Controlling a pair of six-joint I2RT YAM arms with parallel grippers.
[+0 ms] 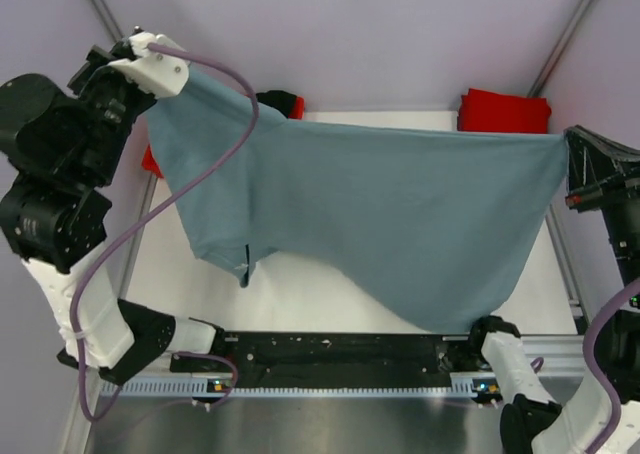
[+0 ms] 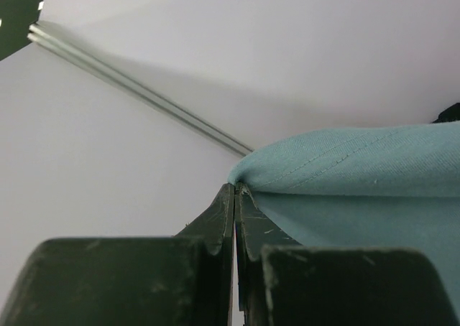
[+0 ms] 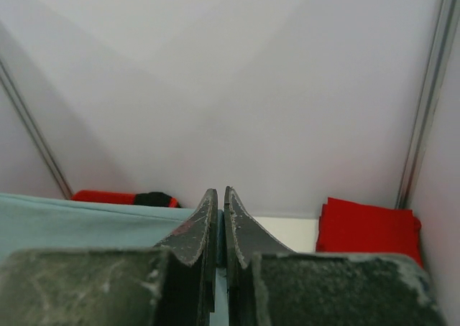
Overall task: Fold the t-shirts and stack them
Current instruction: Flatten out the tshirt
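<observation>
Soft grey-blue t-shirt sags over the tabletop; I have left gripper and right gripper clamped on its corners.

I find the hanging t-shirt stretched from side to side over the counter and raised above it. One upper corner is pinched between the fingers of the left gripper at the far left. The other is pinched in the right gripper at the right edge. The lower hem droops toward the near side and hangs lowest at the near right, just behind the right arm's base. Behind this t-shirt, in the far right corner, the folded t-shirt lies on the counter. The bin sits in the far left corner, mostly hidden behind the cloth. The bundled t-shirt is at the bin's right end; I cannot tell whether it lies inside.
</observation>
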